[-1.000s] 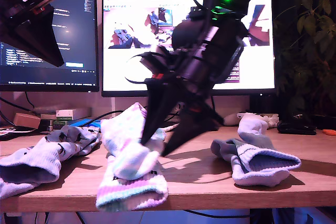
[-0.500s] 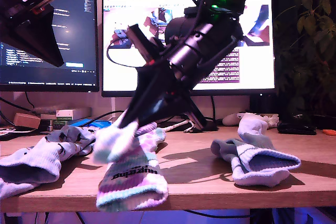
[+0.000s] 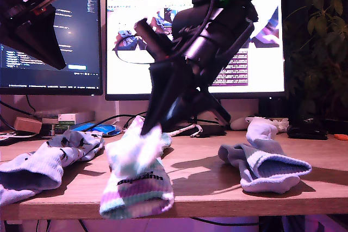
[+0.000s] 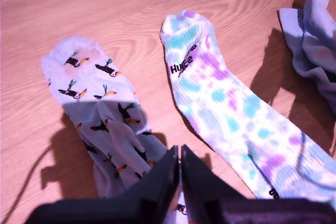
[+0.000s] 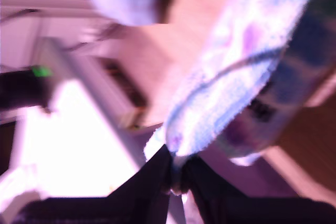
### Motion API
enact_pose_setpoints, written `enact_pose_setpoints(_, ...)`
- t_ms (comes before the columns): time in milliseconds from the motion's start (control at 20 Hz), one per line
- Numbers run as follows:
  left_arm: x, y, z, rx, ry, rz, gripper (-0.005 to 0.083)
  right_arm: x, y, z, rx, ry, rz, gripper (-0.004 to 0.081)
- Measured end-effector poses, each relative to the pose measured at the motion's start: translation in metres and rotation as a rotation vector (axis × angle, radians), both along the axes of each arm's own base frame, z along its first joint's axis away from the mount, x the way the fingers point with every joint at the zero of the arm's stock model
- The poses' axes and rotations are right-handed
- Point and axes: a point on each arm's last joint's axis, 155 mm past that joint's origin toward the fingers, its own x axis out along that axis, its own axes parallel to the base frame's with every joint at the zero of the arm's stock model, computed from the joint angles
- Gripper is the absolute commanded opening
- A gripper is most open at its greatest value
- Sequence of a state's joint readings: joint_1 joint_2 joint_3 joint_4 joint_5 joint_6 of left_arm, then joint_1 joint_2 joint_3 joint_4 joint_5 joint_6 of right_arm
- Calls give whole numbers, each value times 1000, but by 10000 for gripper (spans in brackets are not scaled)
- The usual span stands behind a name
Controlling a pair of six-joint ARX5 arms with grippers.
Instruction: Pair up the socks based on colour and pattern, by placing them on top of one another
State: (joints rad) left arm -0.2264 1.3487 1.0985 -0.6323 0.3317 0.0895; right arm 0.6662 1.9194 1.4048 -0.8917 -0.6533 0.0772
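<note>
Exterior view, lower centre: my second gripper (image 3: 151, 129), jaws clamped on one tie-dye sock (image 3: 140, 153), hangs it directly over its mate (image 3: 136, 194), whose cuff points toward the table's front edge.

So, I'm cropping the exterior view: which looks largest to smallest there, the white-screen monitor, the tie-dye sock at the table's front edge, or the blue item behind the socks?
1. The white-screen monitor, largest even partly hidden by the arm.
2. The tie-dye sock; being nearest the camera enlarges it.
3. The blue item, smallest.
</note>
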Motion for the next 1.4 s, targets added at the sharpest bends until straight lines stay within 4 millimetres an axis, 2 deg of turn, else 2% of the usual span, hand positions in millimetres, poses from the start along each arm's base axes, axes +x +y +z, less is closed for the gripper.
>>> enact_pose_setpoints(100, 0, 0, 0, 0, -1, 0, -23, -2, -3, -5, -35, -14, 8, 293)
enact_pose_setpoints(150, 0, 0, 0, 0, 0, 0, -23, -2, -5, -8, -56, -30, 18, 389)
enact_pose_setpoints(350, 0, 0, 0, 0, 0, 0, -23, 2, -18, -17, -126, -70, 29, 403)
enact_pose_setpoints(550, 1, 0, 1, -2, -8, 0, -23, 5, -41, -21, -180, -49, 21, 402)
enact_pose_setpoints(750, 5, -1, 4, -5, -25, 0, -23, 25, -47, -20, -159, -78, -26, 329)
enact_pose_setpoints(950, 5, -1, 4, -6, -26, 0, -23, 41, -39, -17, -116, -138, -38, 152)
enact_pose_setpoints(1000, 5, -1, 4, -6, -27, 0, -23, 45, -36, -13, -106, -153, -40, 130)
enact_pose_setpoints(1100, 5, -1, 4, -6, -26, 0, -23, 63, -25, 8, -71, -216, -48, 84)
enact_pose_setpoints(1250, 5, -1, 4, -6, -26, 0, -23, 103, -10, 51, -20, -386, -78, 84)
enact_pose_setpoints(1300, 5, -1, 4, -6, -26, 0, -23, 112, -6, 61, 1, -431, -88, 50)
enact_pose_setpoints(1350, 5, -1, 4, -6, -26, 0, -23, 119, -3, 68, 24, -465, -93, -21)
enact_pose_setpoints(1400, 5, -1, 4, -6, -26, 0, -23, 127, 3, 73, 52, -503, -101, -11)
